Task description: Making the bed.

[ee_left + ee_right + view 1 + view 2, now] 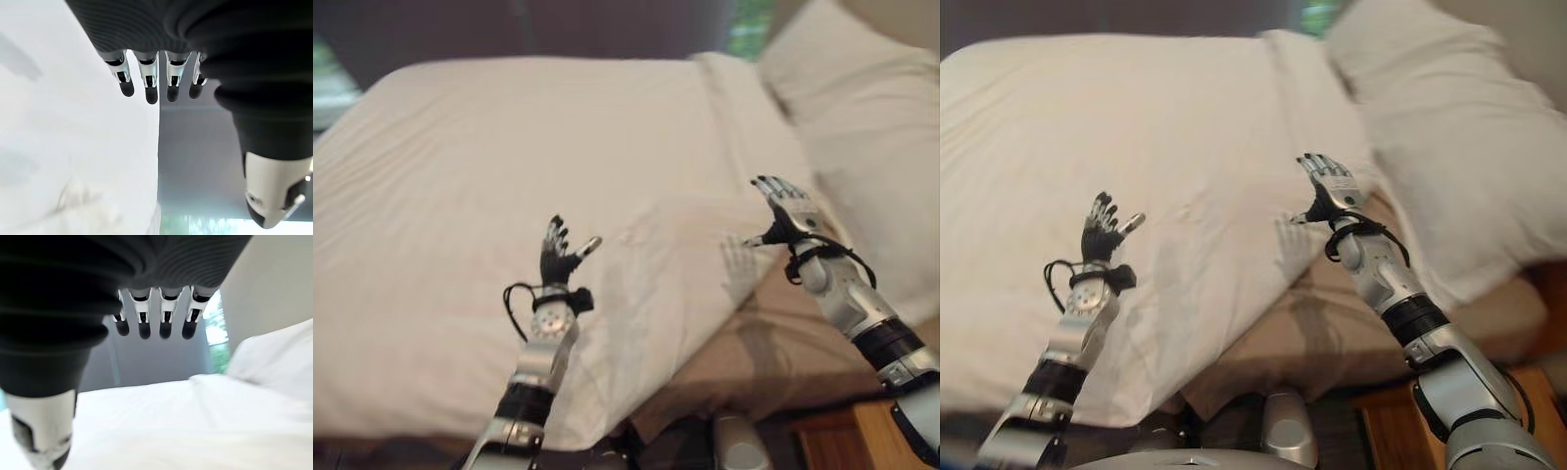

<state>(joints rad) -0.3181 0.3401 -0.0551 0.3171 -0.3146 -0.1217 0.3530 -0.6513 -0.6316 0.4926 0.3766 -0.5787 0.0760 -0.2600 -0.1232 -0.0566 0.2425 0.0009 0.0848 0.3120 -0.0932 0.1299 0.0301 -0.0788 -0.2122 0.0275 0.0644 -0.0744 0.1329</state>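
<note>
A white duvet [509, 196] covers most of the bed, its near right corner hanging over a bare tan mattress [783, 343]. A white pillow [862, 108] lies at the head of the bed on the right. My left hand [558, 257] is raised above the duvet's near part, fingers straight and spread, holding nothing. My right hand [788, 211] hovers over the duvet's right edge by the pillow, also open and empty. In the wrist views the left hand's fingers [151, 81] and the right hand's fingers [164, 318] point out straight over the white bedding.
A wooden bedside piece [847, 441] stands at the lower right by the mattress. A dark wall [558, 29] and a window [749, 24] lie beyond the bed's far side.
</note>
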